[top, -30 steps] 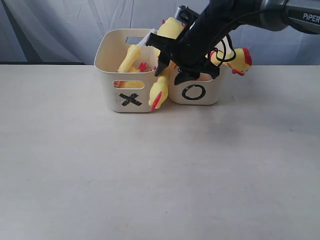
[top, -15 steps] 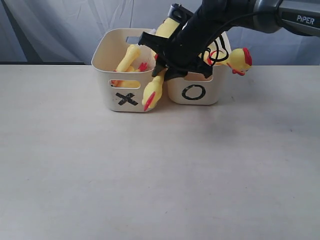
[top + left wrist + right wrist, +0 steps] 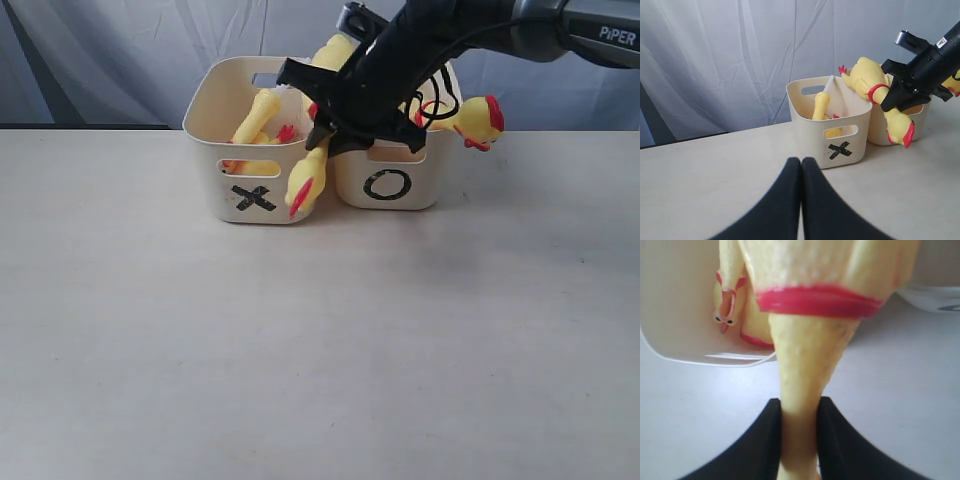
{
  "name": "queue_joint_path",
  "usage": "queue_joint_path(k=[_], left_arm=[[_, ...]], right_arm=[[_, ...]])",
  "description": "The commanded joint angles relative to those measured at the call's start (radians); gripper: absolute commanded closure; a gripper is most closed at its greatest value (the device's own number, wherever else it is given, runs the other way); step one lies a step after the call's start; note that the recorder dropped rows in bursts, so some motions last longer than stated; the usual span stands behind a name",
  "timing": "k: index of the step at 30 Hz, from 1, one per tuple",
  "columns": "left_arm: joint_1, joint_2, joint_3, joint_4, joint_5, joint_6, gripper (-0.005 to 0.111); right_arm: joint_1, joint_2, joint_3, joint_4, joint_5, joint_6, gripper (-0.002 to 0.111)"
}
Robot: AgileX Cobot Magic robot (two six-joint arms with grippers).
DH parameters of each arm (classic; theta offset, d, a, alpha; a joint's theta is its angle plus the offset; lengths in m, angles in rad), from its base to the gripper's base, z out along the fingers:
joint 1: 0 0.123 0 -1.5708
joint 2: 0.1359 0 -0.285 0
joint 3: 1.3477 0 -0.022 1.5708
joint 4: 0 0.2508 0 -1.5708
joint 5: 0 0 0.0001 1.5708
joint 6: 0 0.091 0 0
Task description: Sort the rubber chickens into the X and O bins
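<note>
Right gripper [image 3: 799,432]: pinching the neck of a long chicken [image 3: 308,180].
Held chicken: lying across the rims between the X bin [image 3: 215,150] and the O bin [image 3: 425,185], head hanging outside.
Left gripper [image 3: 801,200]: pressed together, well apart from the bins.
Done: yellow chicken [image 3: 258,115] in X bin; another chicken [image 3: 478,120] at O bin, head overhanging.
Remaining: likely binning the held chicken.
</note>
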Motion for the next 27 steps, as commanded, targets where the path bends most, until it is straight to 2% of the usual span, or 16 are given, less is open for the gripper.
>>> queue_joint_path(k=[1,11,19,27], left_arm=[[-0.002,-0.006,0.004,-0.001,-0.003,0.000,0.106],[-0.002,-0.006,0.004,-0.001,-0.003,0.000,0.106],[-0.002,-0.006,0.004,-0.001,-0.003,0.000,0.106],[-0.002,-0.006,0.004,-0.001,-0.003,0.000,0.106]], right_arm=[[0.001,-0.047,-0.007,-0.021,-0.017,0.015,0.109],[0.001,-0.065,-0.007,-0.061,-0.009,0.075,0.109],[0.001,-0.066,-0.007,-0.266,0.042,0.184,0.109],[0.001,-0.066,-0.007,-0.300,0.028,0.184,0.109]])
